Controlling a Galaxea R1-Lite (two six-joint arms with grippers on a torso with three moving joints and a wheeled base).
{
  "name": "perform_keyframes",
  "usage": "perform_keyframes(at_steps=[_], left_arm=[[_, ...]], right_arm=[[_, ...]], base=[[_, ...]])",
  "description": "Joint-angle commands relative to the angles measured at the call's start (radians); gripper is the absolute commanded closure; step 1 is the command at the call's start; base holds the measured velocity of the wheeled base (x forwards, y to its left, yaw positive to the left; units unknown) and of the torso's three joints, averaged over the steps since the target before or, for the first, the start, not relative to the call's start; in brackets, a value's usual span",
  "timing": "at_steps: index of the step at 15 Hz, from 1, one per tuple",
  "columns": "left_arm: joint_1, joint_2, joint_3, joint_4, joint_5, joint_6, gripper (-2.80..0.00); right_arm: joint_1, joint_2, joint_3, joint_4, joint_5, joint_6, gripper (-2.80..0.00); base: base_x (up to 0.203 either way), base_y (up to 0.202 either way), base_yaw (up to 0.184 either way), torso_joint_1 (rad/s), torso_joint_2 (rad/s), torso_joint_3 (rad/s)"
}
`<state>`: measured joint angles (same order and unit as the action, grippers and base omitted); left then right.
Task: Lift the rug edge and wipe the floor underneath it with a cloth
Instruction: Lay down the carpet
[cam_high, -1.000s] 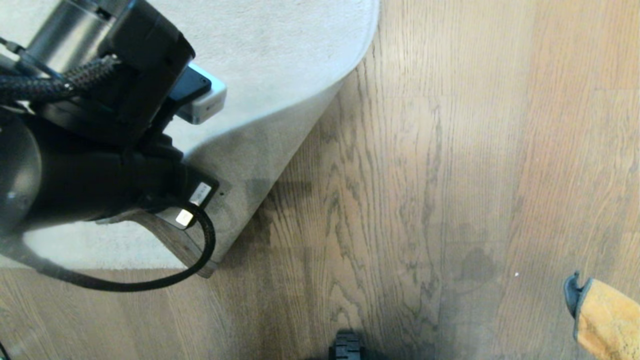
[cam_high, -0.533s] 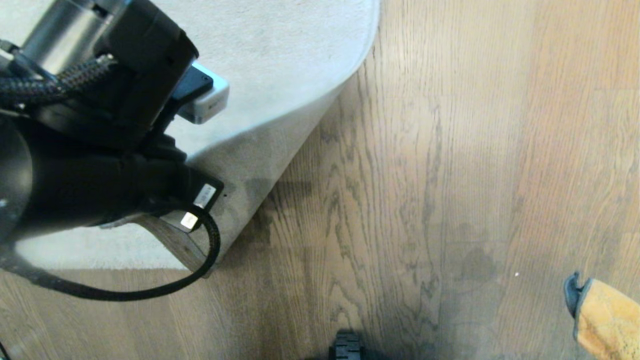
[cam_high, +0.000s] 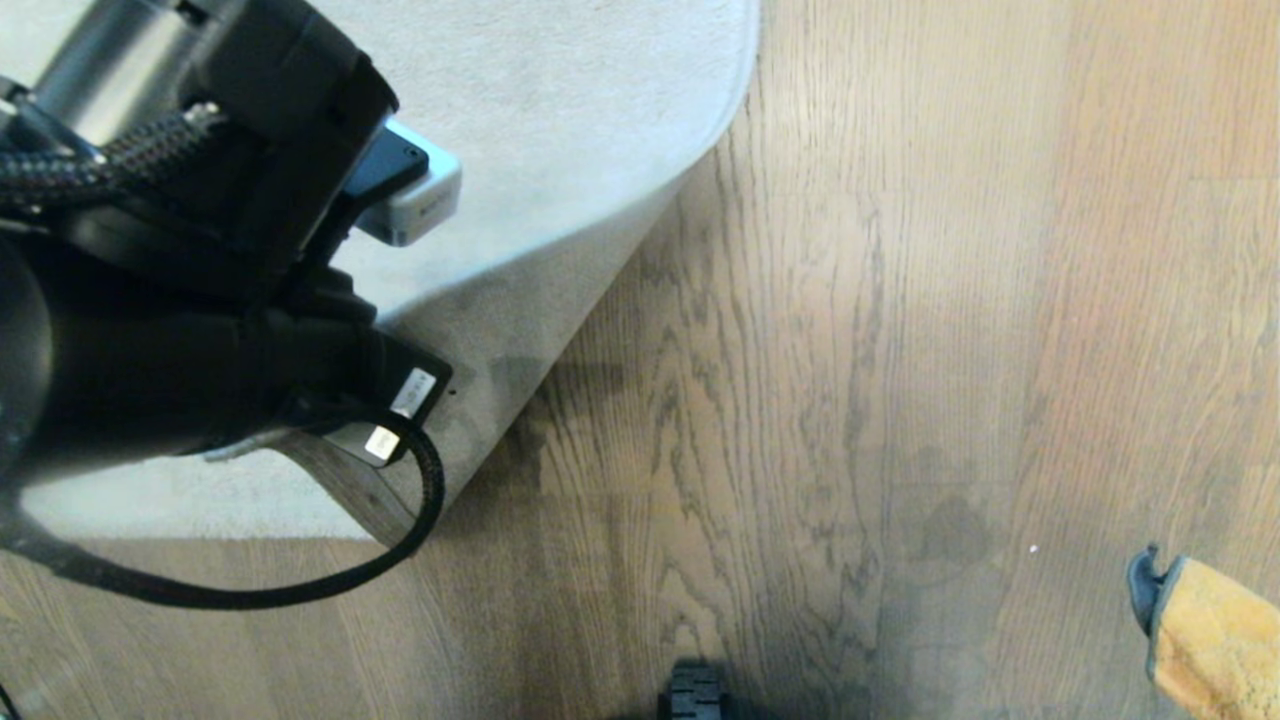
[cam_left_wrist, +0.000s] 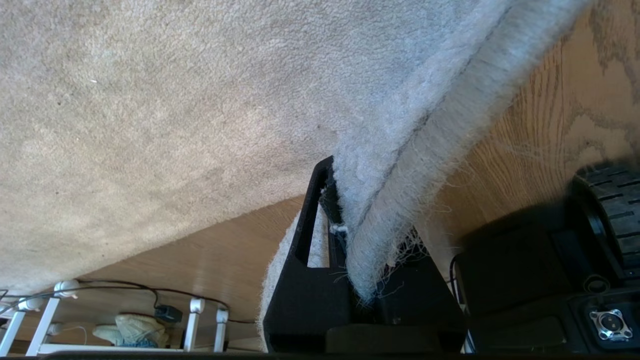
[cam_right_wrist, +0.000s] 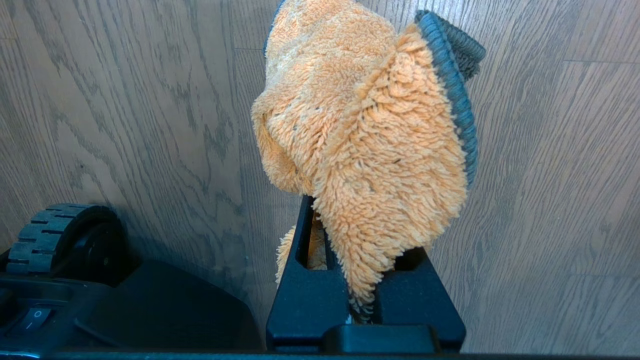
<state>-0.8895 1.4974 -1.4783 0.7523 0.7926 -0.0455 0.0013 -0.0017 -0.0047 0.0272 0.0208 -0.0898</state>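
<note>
Grey rug edge clamped in left end effector, raised above floor

Rug edge raised left over floor; cloth far right.

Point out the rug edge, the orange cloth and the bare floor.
rug edge (cam_left_wrist: 400, 200): left wrist view, on the lifted, fraying border pinched in the left gripper.
orange cloth (cam_right_wrist: 370, 150): right wrist view, on its fluffy middle above the right gripper.
floor (cam_high: 900, 350): head view, on bare wood planks.
</note>
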Motion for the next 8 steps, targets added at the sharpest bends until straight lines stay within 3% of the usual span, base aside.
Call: perform_keyframes(at_steps=[1, 7, 8], left_arm=[[-0.002, 0.002, 0.001, 0.004, 0.004, -0.002, 0.00], [-0.029, 0.007, 0.005, 0.005, 0.002, -0.056, 0.00], [-0.032, 0.007, 0.006, 0.005, 0.002, -0.057, -2.80]], right_arm=[[0.000, 0.002, 0.000, 0.000, 0.001, -0.001, 0.00], [0.000, 0.002, 0.000, 0.000, 0.001, -0.001, 0.00], [0.000, 0.002, 0.000, 0.000, 0.001, -0.001, 0.00]], base=[[0.000, 0.000, 0.000, 0.000, 0.00, 0.000], [0.000, 0.000, 0.000, 0.000, 0.00, 0.000], [0.000, 0.000, 0.000, 0.000, 0.00, 0.000]])
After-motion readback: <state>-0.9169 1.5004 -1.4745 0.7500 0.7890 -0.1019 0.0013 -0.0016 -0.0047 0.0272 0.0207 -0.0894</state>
